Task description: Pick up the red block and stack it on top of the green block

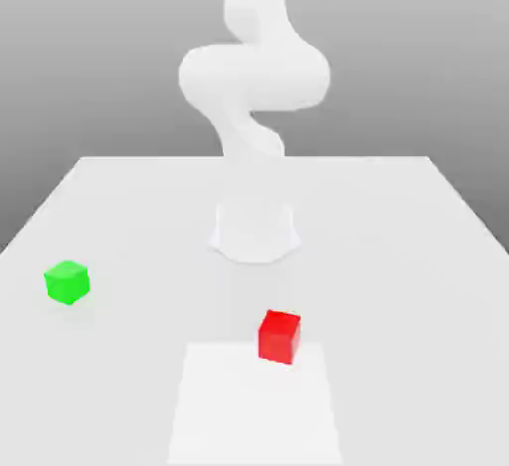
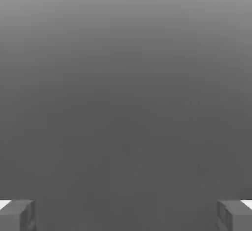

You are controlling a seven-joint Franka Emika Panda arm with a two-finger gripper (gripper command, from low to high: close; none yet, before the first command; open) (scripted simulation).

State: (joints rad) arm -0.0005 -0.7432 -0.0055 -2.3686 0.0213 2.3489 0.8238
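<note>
Your gripper (image 2: 126, 216) stands spread wide in the hand view, a finger at either side and nothing between them, as the red block (image 1: 279, 338) waits on a pale tabletop (image 1: 149, 196) for its lift onto the green block (image 1: 68, 282). The red cube sits at the near part of the table, just right of center in the exterior view, partly over the far edge of a brighter white patch (image 1: 254, 409). The green cube rests well apart from it, toward the exterior view's left and somewhat farther back, but farther from the white arm's base (image 1: 254, 233).

Both blocks look rigid and light, with flat, unmarked faces, straight edges and crisp corners; neither appears fragile or likely to give under a squeeze. The plain faces offer no handle or lip, so your best hold is probably a square pinch across two opposite upright sides, around mid-height. The red block is turned at an angle to the table's edges, and you would likely need to rotate the wrist to match; a grip on the corners could spin it or let it slip. The green block's flat top, similar in size, should give a firm seat if you center the load and lower it level.
</note>
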